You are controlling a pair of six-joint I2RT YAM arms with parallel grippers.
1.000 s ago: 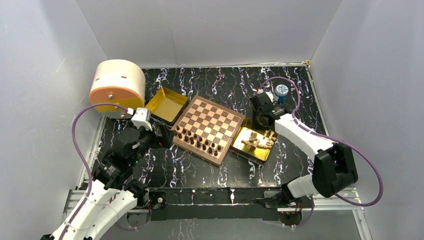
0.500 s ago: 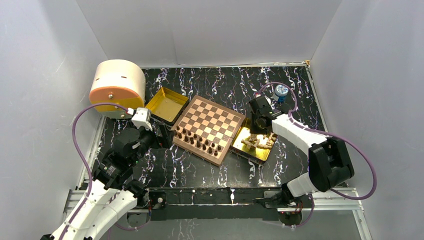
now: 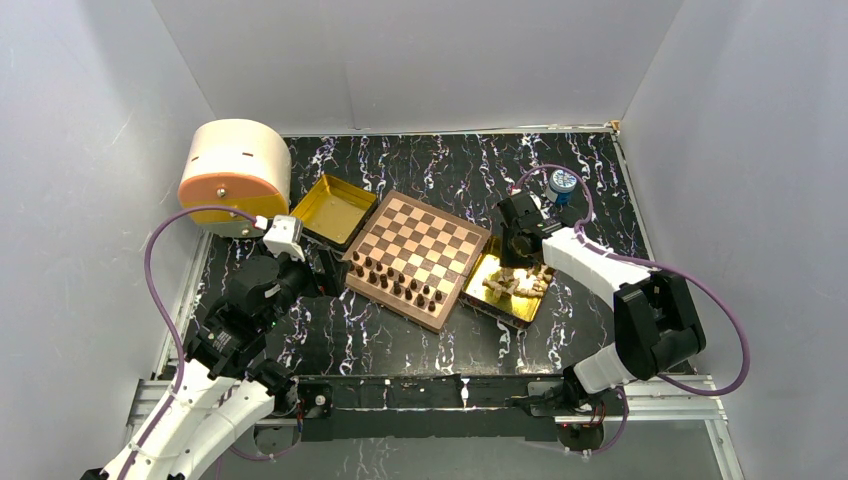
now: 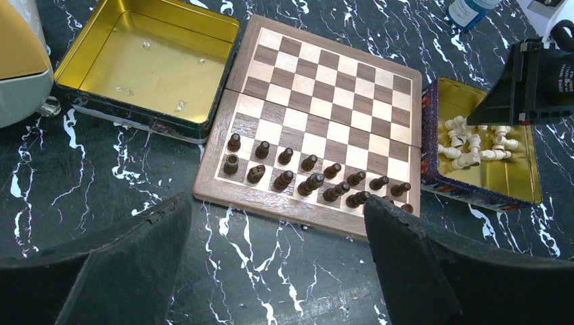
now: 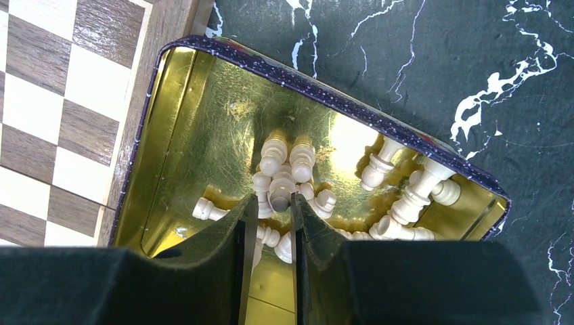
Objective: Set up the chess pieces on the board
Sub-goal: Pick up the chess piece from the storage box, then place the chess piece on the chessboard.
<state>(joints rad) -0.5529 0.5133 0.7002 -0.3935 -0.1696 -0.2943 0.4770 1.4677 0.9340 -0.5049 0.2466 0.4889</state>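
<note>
The board (image 3: 420, 255) lies on the marbled black table (image 3: 450, 170) between the two arms, turned at an angle. The dark pieces (image 4: 311, 179) stand upright in two rows along the board's near edge. The light pieces (image 5: 406, 196) lie jumbled in a gold tray (image 5: 196, 122) that touches the board's right side. The right gripper (image 5: 272, 203) is lowered into this tray, its fingers drawn in to a narrow gap. The rounded head of one light chessman (image 5: 279, 193) sits right in that gap at the fingertips, with more of the heap just beyond and beside it. It may be touching the right-hand pad, but the wrist view does not show whether the fingers truly grip it. The left gripper (image 4: 276, 206) hovers near the board's near-left corner, spread wide and carrying nothing. In its wrist view the dark rows lie just beyond its fingertips (image 4: 169, 217). A second gold tray (image 4: 145, 61) sits against the board's far-left side.
</note>
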